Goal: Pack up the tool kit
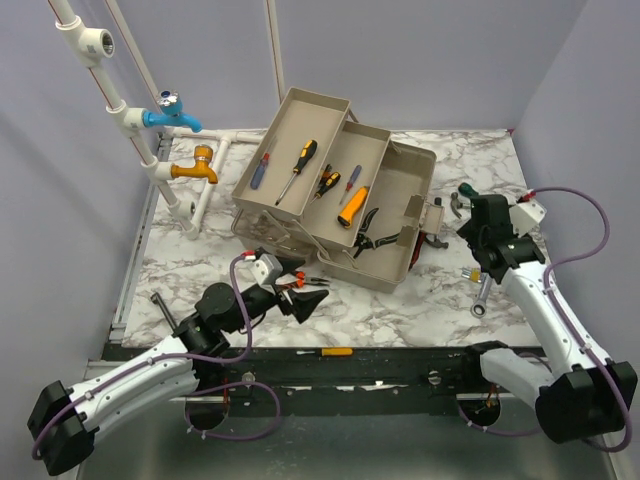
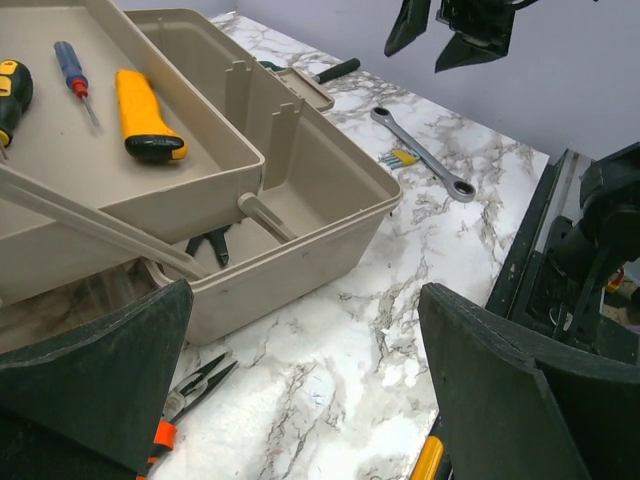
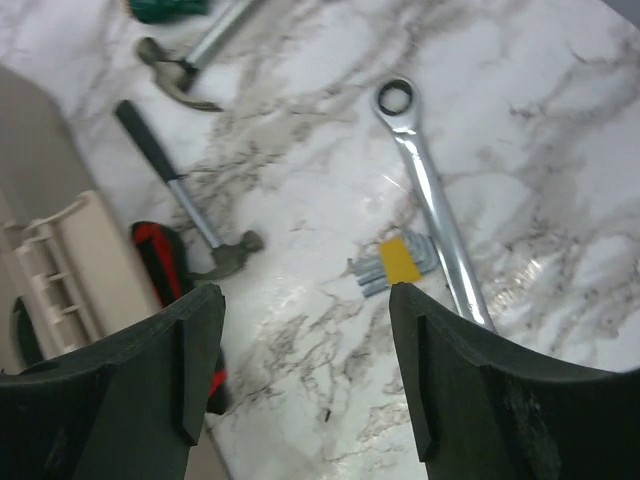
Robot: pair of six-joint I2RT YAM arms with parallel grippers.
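Toolbox: beige plastic toolbox (image 1: 418, 170) open; screwdrivers (image 1: 298, 168) in fold-out trays (image 1: 290, 125), black pliers (image 1: 368, 232) in base.
Surface: white marble tabletop (image 1: 400, 310); silver wrench (image 3: 430, 190), black-handled hammer (image 3: 185, 205).
Room: lilac walls (image 1: 420, 60).
Claws: left claw (image 2: 305, 335), right claw (image 3: 305, 345) spread, empty.

The toolbox (image 1: 385, 275) sits mid-counter (image 1: 400, 315), its fold-out trays (image 1: 370, 150) stepped up toward the back-left with screwdrivers (image 1: 297, 170) in them. In front of it lie pliers (image 1: 300, 283). To its right lie a hammer (image 3: 165, 170), hex keys (image 3: 395, 262) and a wrench (image 3: 430, 200), the keys just beside the wrench. Pipes (image 1: 150, 150) stand behind-left.
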